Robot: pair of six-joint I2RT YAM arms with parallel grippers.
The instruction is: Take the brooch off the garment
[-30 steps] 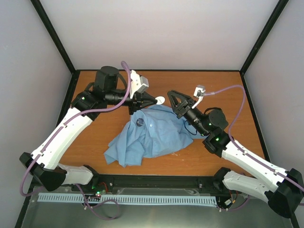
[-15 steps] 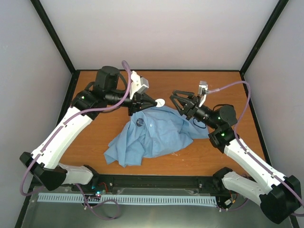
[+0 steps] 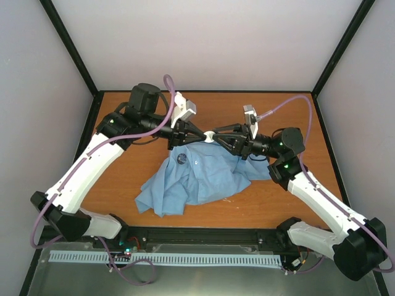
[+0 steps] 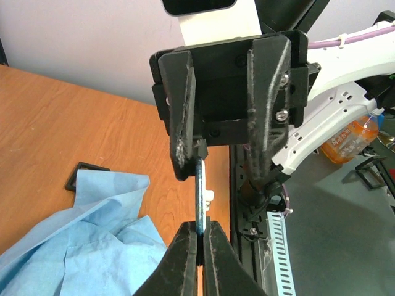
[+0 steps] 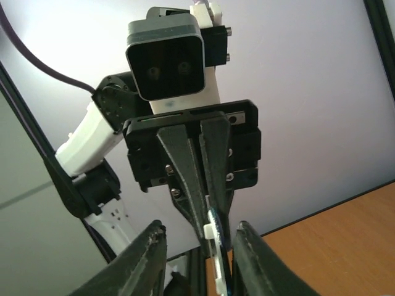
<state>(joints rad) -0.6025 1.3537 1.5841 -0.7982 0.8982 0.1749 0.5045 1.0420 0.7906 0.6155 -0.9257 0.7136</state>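
1. While the left gripper (image 4: pixel 199 242) clamps the brooch (image 4: pixel 200 197) by its lower rim over the far half of the worktop (image 3: pixel 247 213), midway between the left and right edges, the right gripper (image 5: pixel 199 231) faces it nose to nose, jaws partly open on either side of the disc.
2. Seen edge-on from the left wrist, the brooch stands upright, a thin blue-grey disc with a small white fitting (image 4: pixel 210 196) on one face. Whether its upper rim touches one right-gripper finger (image 4: pixel 182 117) or sits just beside it cannot be told.
3. The garment (image 3: pixel 197 176) lies crumpled mid-worktop, trailing toward the near left corner. The disc hangs high above its far edge and appears free of the cloth.
4. The step looks like a handover or a two-handed pull. Done well, it likely calls for the right gripper to centre on the disc and close squarely on its flat faces before the left lets go. An off-centre pinch could flick so thin a piece away.
5. A dark round spot (image 3: pixel 182 158) shows on the garment near the left gripper; what it is cannot be told.
6. Purple cables (image 3: pixel 165 92) loop over both arms, clear of the meeting point. Little stands in the way but the left gripper's own fingers covering the lower rim.
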